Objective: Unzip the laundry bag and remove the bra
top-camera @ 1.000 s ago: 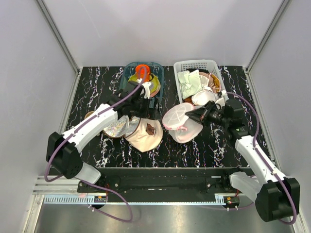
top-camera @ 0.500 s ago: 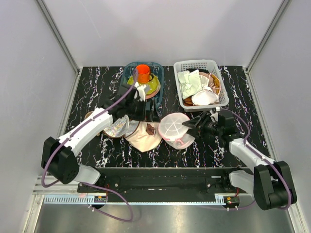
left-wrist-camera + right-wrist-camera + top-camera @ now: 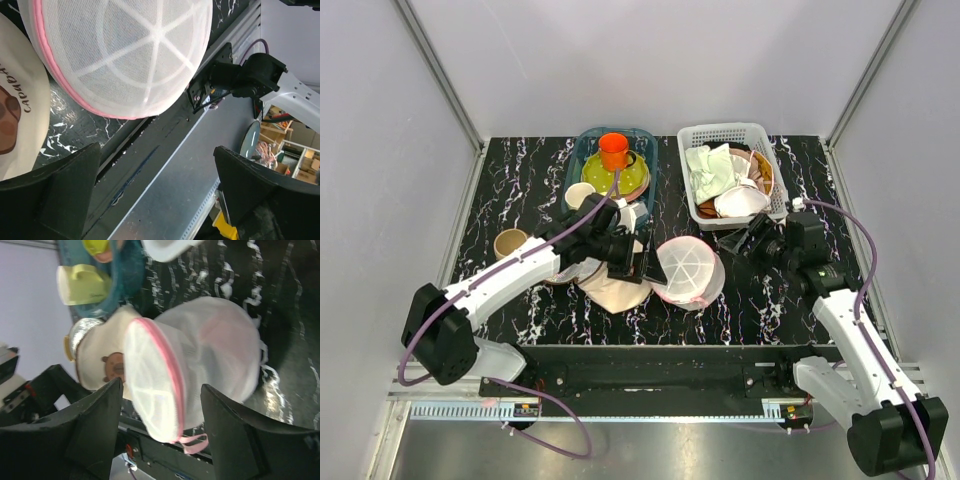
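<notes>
- The left arm (image 3: 505, 275) has white shell links joined by black joint housings, with a bulky black block at its shoulder.
- The right arm (image 3: 850, 320) is built alike: white links and black joints.
- A thin purple cable (image 3: 856, 226) runs in loose loops along each arm.
- The left tool (image 3: 638, 262) and right tool (image 3: 728, 240) are black; in the wrist views their fingers (image 3: 55, 195) are broad matt-black wedges with flat, angular faces.

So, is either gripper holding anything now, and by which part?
Nothing is held. The left gripper is open, with the bag just ahead of it. The right gripper is open too, apart from the bag.
</notes>
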`<state>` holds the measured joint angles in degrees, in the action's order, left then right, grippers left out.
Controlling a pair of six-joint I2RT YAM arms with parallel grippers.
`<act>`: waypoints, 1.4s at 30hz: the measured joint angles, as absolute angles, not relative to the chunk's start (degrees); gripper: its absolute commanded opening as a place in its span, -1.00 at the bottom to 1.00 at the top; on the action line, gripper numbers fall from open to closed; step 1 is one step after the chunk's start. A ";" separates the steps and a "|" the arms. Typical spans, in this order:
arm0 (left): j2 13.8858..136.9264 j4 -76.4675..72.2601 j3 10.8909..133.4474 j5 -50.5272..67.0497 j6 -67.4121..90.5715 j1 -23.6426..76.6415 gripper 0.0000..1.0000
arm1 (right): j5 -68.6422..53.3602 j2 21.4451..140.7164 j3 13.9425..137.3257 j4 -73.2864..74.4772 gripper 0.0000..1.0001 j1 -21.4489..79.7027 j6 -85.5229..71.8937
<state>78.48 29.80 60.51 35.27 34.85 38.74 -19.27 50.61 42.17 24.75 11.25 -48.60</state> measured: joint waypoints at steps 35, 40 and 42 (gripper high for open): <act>85.01 5.41 47.94 35.79 48.25 38.74 0.95 | -14.00 43.38 38.57 35.29 0.48 11.25 -44.86; 85.69 6.92 51.79 35.27 47.97 38.74 0.97 | -14.00 42.94 38.09 35.20 0.49 11.25 -45.10; 85.69 7.27 54.15 35.07 47.79 38.74 0.98 | -13.98 42.52 37.85 35.20 0.49 11.25 -45.23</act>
<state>85.69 7.27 54.15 35.07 47.79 38.74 -13.98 42.52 37.85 35.20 11.25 -45.23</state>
